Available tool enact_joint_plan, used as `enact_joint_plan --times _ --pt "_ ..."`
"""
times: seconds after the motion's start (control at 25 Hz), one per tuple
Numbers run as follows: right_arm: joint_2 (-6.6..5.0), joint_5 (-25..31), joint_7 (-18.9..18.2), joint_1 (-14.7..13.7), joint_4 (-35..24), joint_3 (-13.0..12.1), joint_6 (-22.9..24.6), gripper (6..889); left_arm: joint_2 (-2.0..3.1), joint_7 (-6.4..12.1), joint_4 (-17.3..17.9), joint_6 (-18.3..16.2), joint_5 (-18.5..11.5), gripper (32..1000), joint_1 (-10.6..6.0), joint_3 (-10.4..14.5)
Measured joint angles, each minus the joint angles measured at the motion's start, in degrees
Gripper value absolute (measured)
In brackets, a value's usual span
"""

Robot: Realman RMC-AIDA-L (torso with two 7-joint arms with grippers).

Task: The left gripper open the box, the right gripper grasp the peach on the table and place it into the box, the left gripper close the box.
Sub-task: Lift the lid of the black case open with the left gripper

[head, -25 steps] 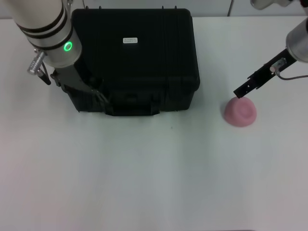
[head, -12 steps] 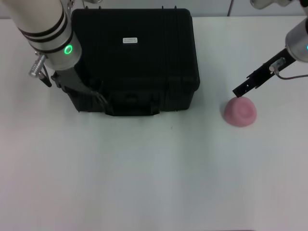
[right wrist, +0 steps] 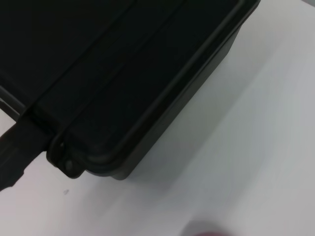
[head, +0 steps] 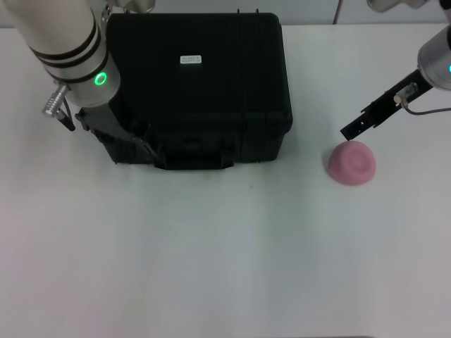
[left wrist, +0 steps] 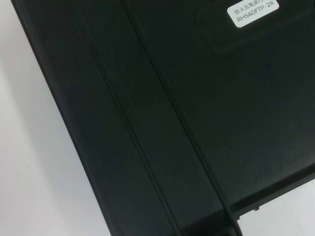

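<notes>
A white table (head: 211,253) carries the whole scene, and on its far left half sits the box (head: 204,84) — a large black hard case with ribbed sides, its lid down flat and a small white label (head: 190,60) on top. The front handle (head: 194,156) and latches face the robot, and no gap shows along the lid seam in any view, so the case reads as shut.

The opening step appears to be in hand. The left gripper (head: 130,134) sits low at the box's front-left corner, against the latch side, under the arm's green ring; its black fingers merge with the black case, and whether they are spread or pinched cannot be told. Its wrist camera looks across the lid, the label and some of the table.

The next move likely calls for the left gripper to catch the lid's front edge or latch and swing it up and back, with the case staying put on the smooth table.

The right gripper (head: 352,130) hangs just above and behind the peach (head: 351,163), apart from it; its slim claw looks narrow and holds nothing.

The peach — small, pink, dome-shaped, a dimple on top — rests on the table to the right of the box, well clear of it.
</notes>
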Motion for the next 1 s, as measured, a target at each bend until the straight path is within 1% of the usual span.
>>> enact_joint_plan --times 0.12,0.28,0.4,0.6,0.64,0.72,0.8,0.88,1.0 --pt "0.00 0.06 -0.02 -0.14 0.07 0.00 -0.01 779 0.03 0.39 -0.02 0.37 -0.38 880 0.21 -0.32" --pt "0.00 0.12 -0.04 -0.41 0.07 0.02 -0.04 777 0.22 0.58 0.09 0.54 -0.89 880 0.51 -0.66" --pt "0.00 0.14 -0.06 -0.53 0.07 0.02 -0.16 776 0.23 0.64 0.26 0.57 -0.90 852 0.63 -0.69" --pt "0.00 0.15 -0.08 -0.55 0.06 0.02 -0.19 774 0.23 0.55 0.29 0.57 -0.95 836 0.67 -0.79" --pt "0.00 0.14 -0.08 -0.55 0.05 0.02 -0.19 773 0.23 0.52 0.30 0.57 -0.97 832 0.69 -1.18" --pt "0.00 0.15 -0.08 -0.55 0.05 0.02 -0.19 773 0.20 0.62 0.26 0.41 -1.14 826 0.71 -2.74" --pt "0.00 0.26 -0.11 -0.53 0.05 0.02 -0.19 772 0.25 0.99 -0.17 0.33 -2.14 819 0.71 -4.59" --pt "0.00 0.66 -0.15 -0.53 0.05 0.02 -0.19 771 0.35 1.31 -0.71 0.33 -3.15 810 0.70 -5.83" --pt "0.00 0.89 -0.17 -0.52 0.05 0.02 -0.19 769 0.37 1.53 -0.97 0.27 -3.40 791 0.69 -6.63"
